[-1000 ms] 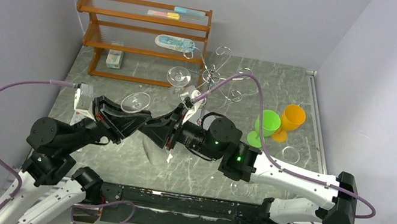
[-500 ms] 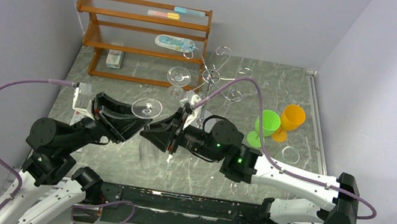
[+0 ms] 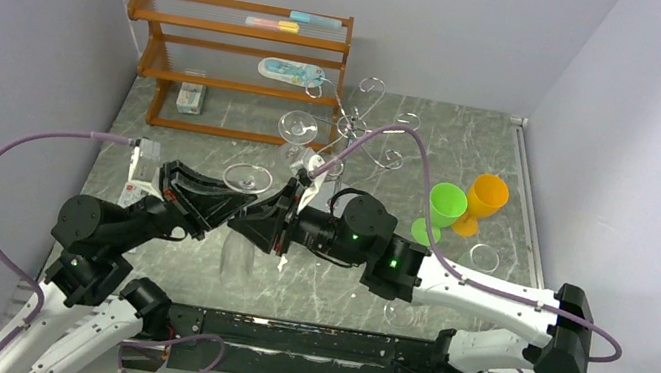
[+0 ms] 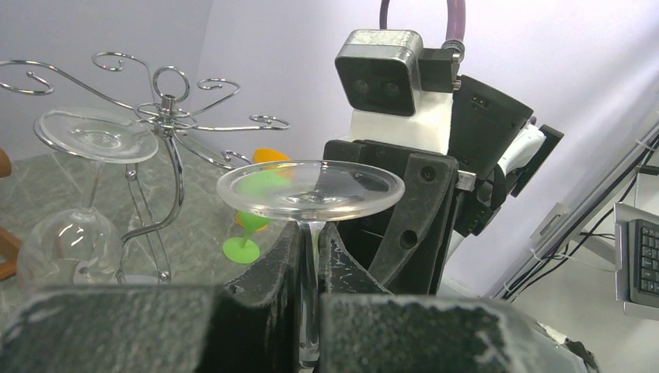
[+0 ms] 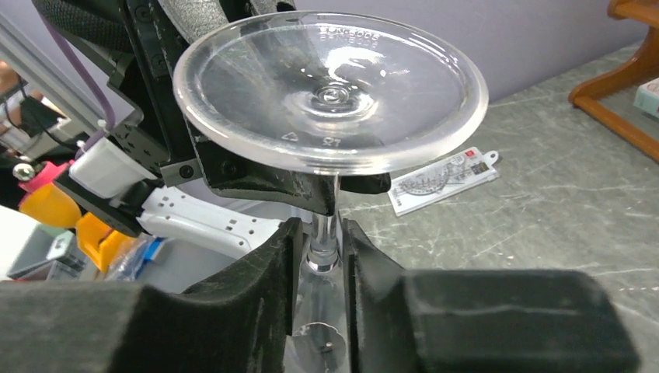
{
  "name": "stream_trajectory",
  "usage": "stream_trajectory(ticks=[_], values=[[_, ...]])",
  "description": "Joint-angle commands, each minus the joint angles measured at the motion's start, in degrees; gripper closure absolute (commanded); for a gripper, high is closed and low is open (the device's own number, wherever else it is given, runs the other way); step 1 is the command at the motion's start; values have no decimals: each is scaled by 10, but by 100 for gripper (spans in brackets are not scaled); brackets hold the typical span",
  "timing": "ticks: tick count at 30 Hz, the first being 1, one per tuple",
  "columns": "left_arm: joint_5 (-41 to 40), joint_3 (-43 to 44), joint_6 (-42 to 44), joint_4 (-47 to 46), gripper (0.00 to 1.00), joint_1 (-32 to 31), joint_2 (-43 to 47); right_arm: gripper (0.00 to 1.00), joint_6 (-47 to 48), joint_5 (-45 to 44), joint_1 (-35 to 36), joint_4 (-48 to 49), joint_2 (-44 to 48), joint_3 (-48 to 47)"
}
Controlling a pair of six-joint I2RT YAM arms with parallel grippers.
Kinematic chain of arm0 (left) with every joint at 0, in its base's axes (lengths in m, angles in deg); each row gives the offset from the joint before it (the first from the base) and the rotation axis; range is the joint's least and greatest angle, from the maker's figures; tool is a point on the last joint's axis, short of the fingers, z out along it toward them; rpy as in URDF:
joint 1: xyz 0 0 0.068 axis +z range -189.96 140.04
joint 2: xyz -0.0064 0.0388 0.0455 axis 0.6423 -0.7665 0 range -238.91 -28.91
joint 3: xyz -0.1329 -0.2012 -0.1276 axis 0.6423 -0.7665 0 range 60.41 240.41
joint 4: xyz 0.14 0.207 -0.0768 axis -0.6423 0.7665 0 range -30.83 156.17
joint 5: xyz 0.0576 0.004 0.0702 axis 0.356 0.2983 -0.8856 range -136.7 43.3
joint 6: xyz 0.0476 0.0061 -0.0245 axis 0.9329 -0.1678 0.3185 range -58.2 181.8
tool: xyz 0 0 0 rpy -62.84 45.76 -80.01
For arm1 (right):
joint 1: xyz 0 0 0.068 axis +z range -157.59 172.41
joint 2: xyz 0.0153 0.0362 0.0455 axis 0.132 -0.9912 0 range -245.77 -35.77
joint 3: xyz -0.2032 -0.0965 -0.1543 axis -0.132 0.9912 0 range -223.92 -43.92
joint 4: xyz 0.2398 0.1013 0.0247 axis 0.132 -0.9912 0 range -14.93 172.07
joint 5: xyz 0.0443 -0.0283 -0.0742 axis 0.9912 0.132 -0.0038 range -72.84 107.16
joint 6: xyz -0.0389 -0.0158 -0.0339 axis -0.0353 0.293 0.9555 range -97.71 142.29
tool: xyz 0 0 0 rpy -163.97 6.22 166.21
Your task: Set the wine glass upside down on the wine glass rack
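Observation:
The clear wine glass (image 3: 247,179) hangs upside down, foot up, between my two grippers in the middle of the table. My left gripper (image 4: 311,237) is shut on its thin stem just under the foot (image 4: 311,189). From the opposite side, my right gripper (image 5: 322,237) is slightly open around the lower stem where it widens into the bowl (image 3: 238,257). The chrome wine glass rack (image 3: 356,130) stands behind and to the right, apart from the held glass. Another clear glass (image 4: 93,136) hangs upside down on one rack arm.
An orange-brown wooden shelf (image 3: 236,59) stands at the back left. A green cup (image 3: 444,211) and an orange cup (image 3: 484,200) stand to the right of the rack. A white card (image 5: 443,179) lies on the marble table (image 3: 474,150) at the left.
My left gripper closed slightly further on the stem. The glass moved slightly right and now hangs straighter, with its bowl lower. The right gripper stayed slightly open around the stem.

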Motion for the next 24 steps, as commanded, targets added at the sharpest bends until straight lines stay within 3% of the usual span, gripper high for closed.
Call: stream_trajectory(ticks=[1, 8, 17, 24], values=[[-6, -7, -4, -36, 95, -1, 10, 67, -32, -12, 2, 27, -9, -14], [-32, -13, -6, -35, 95, 0, 34, 60, -69, -58, 2, 96, 13, 35], [-40, -16, -13, -45, 95, -1, 39, 61, -71, -40, 1, 93, 1, 35], [-51, -22, -26, -63, 95, -1, 41, 77, -73, -15, 2, 100, -7, 33]])
